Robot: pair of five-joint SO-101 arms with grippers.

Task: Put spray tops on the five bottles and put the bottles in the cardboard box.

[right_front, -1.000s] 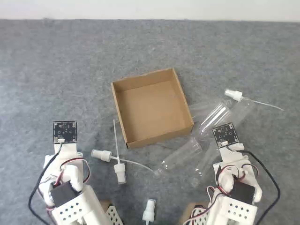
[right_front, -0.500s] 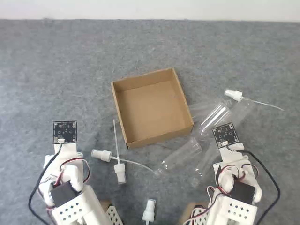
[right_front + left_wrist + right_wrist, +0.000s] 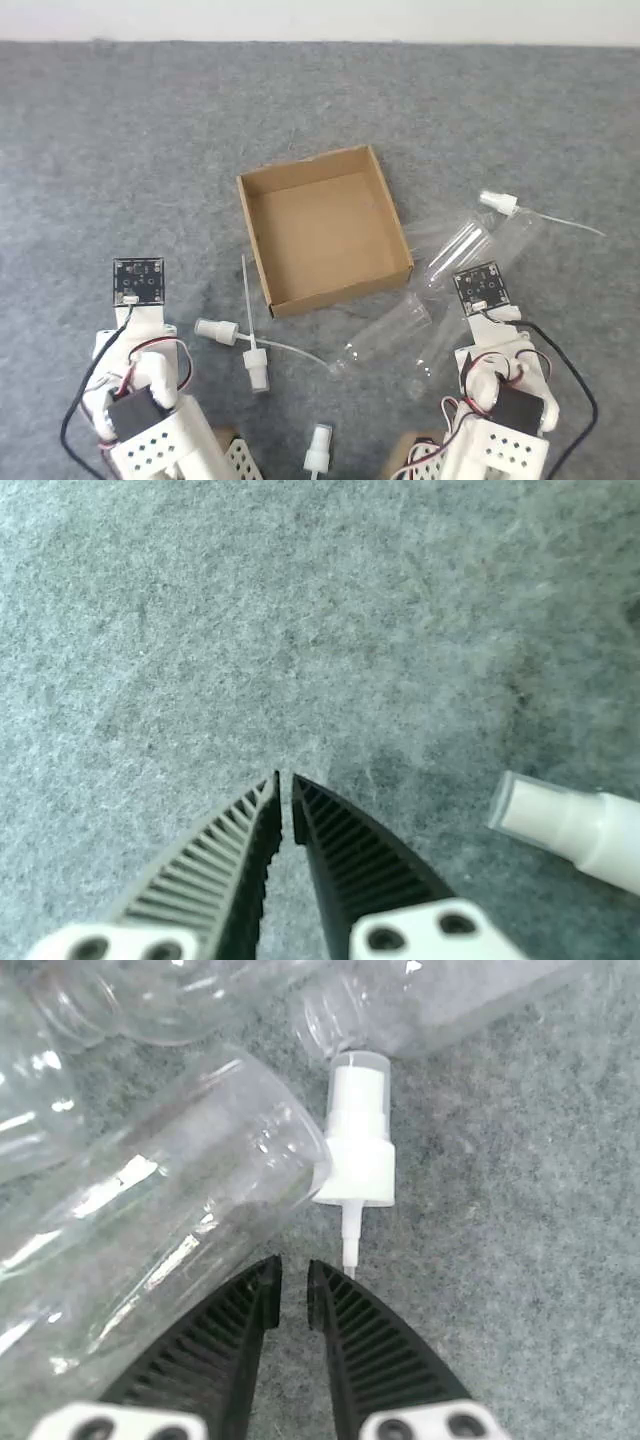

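- Right wrist view: my right gripper (image 3: pixel 292 1265) is drawn to a narrow slit and holds nothing. It hangs over the grey carpet (image 3: pixel 520 1260), just short of a loose white spray top (image 3: pixel 356 1160) whose thin tube points toward my jaws.
- That top touches the rim of a clear bottle (image 3: pixel 170 1220) lying on its side, with more bottles crowded beyond.
- My left gripper (image 3: pixel 284 778) is likewise almost closed and empty, with another spray top (image 3: pixel 572 825) near it on the carpet.
- In the high view the cardboard box (image 3: pixel 340 287) lies ahead, between my arms, with no bottle in it.
- I judge the capping has not begun. I should spread my right jaws wide before descending and take the top by its stout collar, not the tube, which would likely flex. My left should pin the bottle, since it looks ready to roll.
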